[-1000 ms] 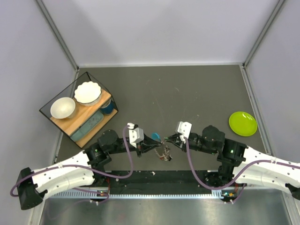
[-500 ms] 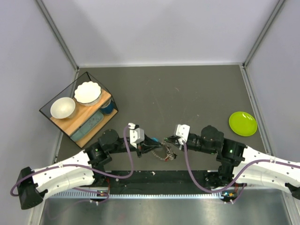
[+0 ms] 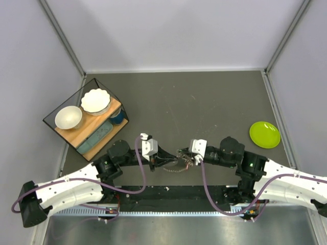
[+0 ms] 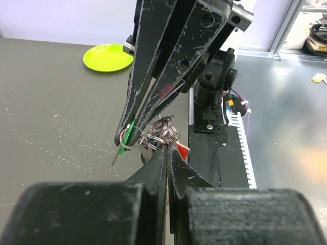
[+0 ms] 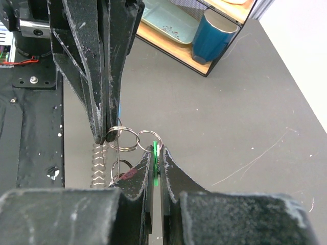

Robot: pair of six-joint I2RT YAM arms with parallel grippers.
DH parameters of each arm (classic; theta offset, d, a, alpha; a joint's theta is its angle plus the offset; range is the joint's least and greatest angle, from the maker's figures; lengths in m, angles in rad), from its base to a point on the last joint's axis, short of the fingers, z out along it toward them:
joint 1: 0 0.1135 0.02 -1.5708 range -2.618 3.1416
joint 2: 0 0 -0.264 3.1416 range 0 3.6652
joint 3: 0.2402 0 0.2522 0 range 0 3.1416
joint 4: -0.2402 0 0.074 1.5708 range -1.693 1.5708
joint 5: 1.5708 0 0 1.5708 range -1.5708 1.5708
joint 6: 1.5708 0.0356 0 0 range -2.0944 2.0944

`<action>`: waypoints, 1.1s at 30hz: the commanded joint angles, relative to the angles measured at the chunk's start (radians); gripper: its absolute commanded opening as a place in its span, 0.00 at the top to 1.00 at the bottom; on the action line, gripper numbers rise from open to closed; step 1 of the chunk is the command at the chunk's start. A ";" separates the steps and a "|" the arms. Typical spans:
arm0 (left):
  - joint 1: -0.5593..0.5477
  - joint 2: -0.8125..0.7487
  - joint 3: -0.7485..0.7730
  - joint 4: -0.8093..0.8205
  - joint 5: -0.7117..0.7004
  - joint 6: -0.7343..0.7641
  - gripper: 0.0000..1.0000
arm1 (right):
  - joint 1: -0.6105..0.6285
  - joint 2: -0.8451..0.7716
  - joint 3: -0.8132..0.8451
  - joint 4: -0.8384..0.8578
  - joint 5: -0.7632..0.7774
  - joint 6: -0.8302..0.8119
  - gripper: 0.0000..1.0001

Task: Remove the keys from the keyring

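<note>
Left of the plate (image 3: 264,135), left fingers (image 5: 94,76) clamp keyring (image 5: 121,139), right fingers (image 5: 135,178) clamp green key (image 5: 154,153); next, probably work key off coil.

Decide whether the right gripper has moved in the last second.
Yes: the right gripper has turned a little, but stayed in almost the same spot.

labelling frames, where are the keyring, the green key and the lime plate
keyring (image 5: 122,128), right wrist view, loop's upper arc
green key (image 5: 154,155), right wrist view, edge of its head
lime plate (image 3: 264,135), top view, bare middle
</note>
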 commanded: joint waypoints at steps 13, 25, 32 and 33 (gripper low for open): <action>-0.004 -0.058 -0.027 0.236 -0.027 -0.094 1.00 | 0.003 0.008 -0.049 0.158 -0.038 -0.028 1.00; -0.004 -0.065 -0.044 0.278 -0.044 -0.113 1.00 | 0.003 0.014 -0.057 0.184 -0.029 -0.014 1.00; -0.004 -0.061 -0.053 0.314 -0.025 -0.145 1.00 | 0.001 0.025 -0.034 0.202 -0.014 0.004 1.00; -0.004 -0.063 -0.055 0.320 -0.025 -0.148 1.00 | 0.003 0.028 -0.031 0.202 -0.017 0.006 1.00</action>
